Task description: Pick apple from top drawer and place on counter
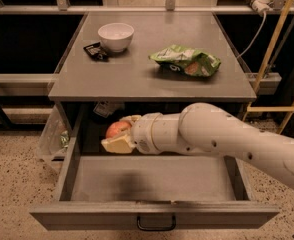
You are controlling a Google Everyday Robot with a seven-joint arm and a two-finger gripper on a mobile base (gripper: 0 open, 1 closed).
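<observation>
The grey top drawer (152, 215) stands pulled open below the counter (137, 74); it has a flat front panel and a small dark handle. My gripper (118, 133) is over the back left of the drawer, just under the counter's front edge. It is shut on the red-orange apple (117, 129), held between its pale fingers (116, 145) and lifted above the drawer floor. My white arm reaches in from the right.
On the counter stand a white bowl (116, 36), a small dark packet (95, 51) next to it, and a green chip bag (186, 60). A clear plastic bag (52, 134) hangs left of the cabinet. Speckled floor lies around.
</observation>
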